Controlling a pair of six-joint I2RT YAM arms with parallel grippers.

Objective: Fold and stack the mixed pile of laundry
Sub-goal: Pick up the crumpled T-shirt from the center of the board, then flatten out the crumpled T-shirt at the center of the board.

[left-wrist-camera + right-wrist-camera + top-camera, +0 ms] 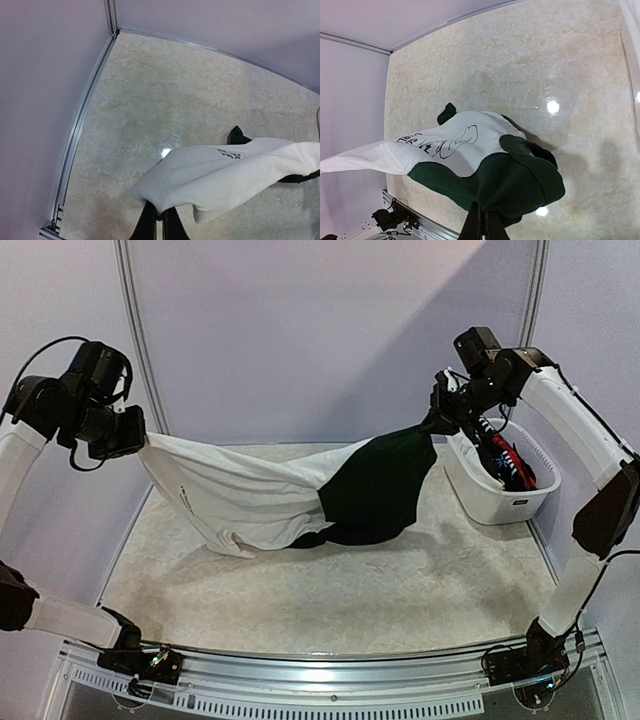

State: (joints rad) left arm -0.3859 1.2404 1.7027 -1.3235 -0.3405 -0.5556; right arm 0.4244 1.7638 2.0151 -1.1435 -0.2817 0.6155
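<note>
White cloth and dark green cloth hang together in a sagging span above the desk [350, 590], held up at both ends. The left gripper [140, 437] is clamped on the left end of the white T-shirt [230, 495]. In the left wrist view its dark fingers [148, 226] stand pressed together at the bottom edge, with a rolled white hem [160, 192] bunched over their tips. The right gripper [437, 422] is closed on the upper corner of the dark green piece [380, 485], and from its own camera the fingers vanish up into a thick green fold [520, 185].

Between the two ends the white T-shirt droops lowest at its left-centre, where its bottom edge looks close to the desk; whether it touches cannot be told. The dark green piece overlaps the white cloth's right part, and a dark tail of it hangs beneath the white edge. Whether the two are separate garments or one cannot be told. A black print [455, 142], an outline drawing with lettering beside it, shows on the white cloth in the right wrist view.

At the right edge of the desk sits a white plastic tub [520, 502], just behind the right gripper, with red and black clothes [508, 458] inside it. The desk has a pale marbled surface, with plain lilac walls [330, 330] around it.
</note>
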